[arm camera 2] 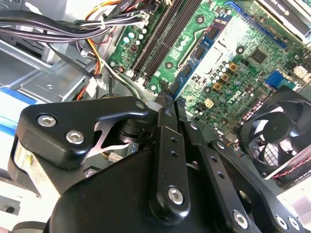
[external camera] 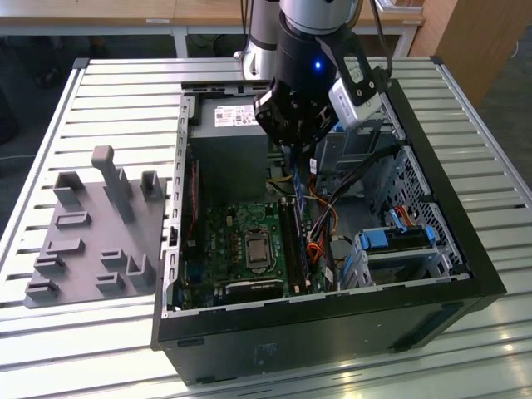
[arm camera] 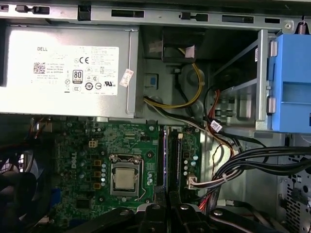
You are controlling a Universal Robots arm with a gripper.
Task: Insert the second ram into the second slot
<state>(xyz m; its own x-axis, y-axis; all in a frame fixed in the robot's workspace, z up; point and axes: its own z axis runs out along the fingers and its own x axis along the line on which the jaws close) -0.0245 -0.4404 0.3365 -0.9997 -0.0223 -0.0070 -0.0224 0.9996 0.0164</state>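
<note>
My gripper hangs inside the open computer case, above the far end of the memory slots. Its black fingers are shut on the second ram, a thin blue board with black chips that reaches out from the fingertips over the green motherboard. In the exterior view the ram points down from the gripper toward the slots. In the first wrist view the gripper lines up with the long dark slots. Whether the ram touches a slot I cannot tell.
A grey power supply fills the case's far end. The processor socket lies beside the slots. Black and coloured cables run close on the other side, near the blue drive bay. A fan and a grey fixture plate are nearby.
</note>
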